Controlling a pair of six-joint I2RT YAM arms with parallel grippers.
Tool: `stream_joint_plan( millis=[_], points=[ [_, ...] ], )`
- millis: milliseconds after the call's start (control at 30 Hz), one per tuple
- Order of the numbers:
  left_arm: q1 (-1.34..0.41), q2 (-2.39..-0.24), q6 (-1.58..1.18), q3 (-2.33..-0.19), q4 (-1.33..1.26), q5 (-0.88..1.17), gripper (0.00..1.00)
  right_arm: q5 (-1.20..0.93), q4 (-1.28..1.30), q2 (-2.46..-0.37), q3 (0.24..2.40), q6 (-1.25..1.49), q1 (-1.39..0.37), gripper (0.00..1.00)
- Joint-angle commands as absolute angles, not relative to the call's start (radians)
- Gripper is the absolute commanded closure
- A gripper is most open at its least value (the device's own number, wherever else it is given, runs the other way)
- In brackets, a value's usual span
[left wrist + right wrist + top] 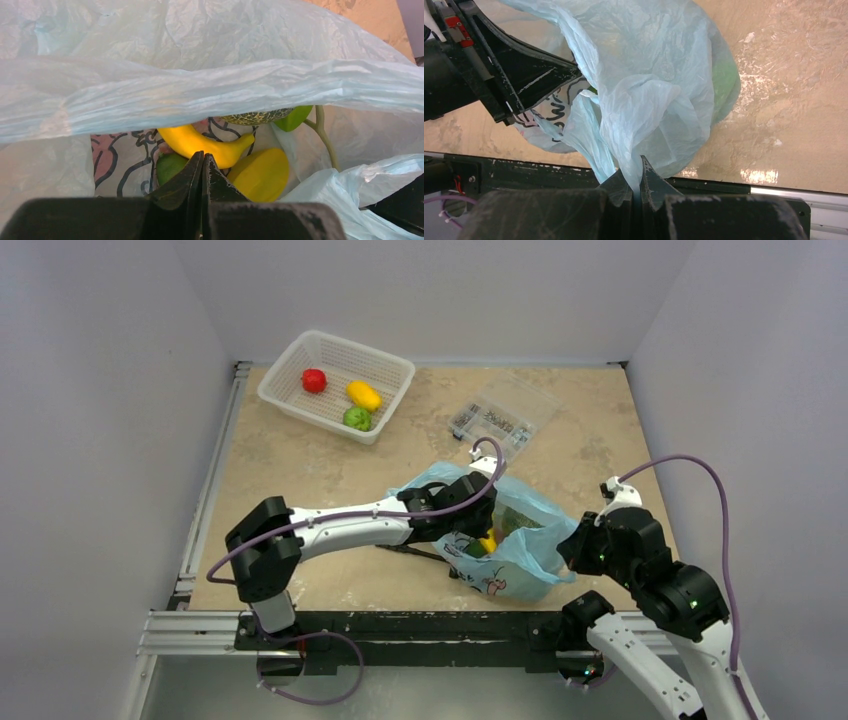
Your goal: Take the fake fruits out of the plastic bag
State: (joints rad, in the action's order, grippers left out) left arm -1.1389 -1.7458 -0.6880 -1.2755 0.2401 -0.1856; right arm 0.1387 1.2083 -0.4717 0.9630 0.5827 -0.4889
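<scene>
The light-blue plastic bag (pixel 520 540) lies near the table's front edge, its mouth facing left. My left gripper (pixel 203 157) is shut and empty, its tips inside the bag's mouth (pixel 470 502). Just ahead of it lie a yellow banana (pixel 200 140), a yellow oval fruit (pixel 262 172) and a green fruit (pixel 167 165). A netted green fruit (pixel 257 117) with a leaf sits further in. My right gripper (pixel 636 172) is shut on a fold of the bag (pixel 649 100) and holds it up. A red (pixel 314 380), an orange-yellow (pixel 364 395) and a green fruit (pixel 357 418) lie in the basket.
A white mesh basket (pixel 300 348) stands at the back left. A clear compartment box of small metal parts (pixel 505 415) lies behind the bag. A black rail (pixel 400 625) runs along the table's front edge.
</scene>
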Motion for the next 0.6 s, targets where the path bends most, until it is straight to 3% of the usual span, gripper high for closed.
stream_joint_plan(
  millis=[0,67,200,267,567],
  points=[
    [-1.135,-1.718,-0.694,-1.276,0.253,-0.189,0.98,0.137,1.181,-0.473,0.964,0.571,-0.491,1.00],
    [-1.135,-1.742,-0.699,-1.291,0.275,-0.200,0.90,0.140,1.179,-0.470,0.962,0.569,-0.490,1.00],
    [-1.135,-1.803,-0.715,-1.315,0.281,-0.199,0.62,0.135,1.177,-0.473,0.966,0.569,-0.490,1.00],
    [-1.135,-1.846,-0.722,-1.338,0.299,-0.199,0.54,0.142,1.180,-0.473,0.964,0.569,-0.491,1.00],
    [-1.136,-2.004,-0.731,-1.388,0.271,-0.157,0.47,0.136,1.176,-0.456,0.961,0.571,-0.491,1.00]
  ],
)
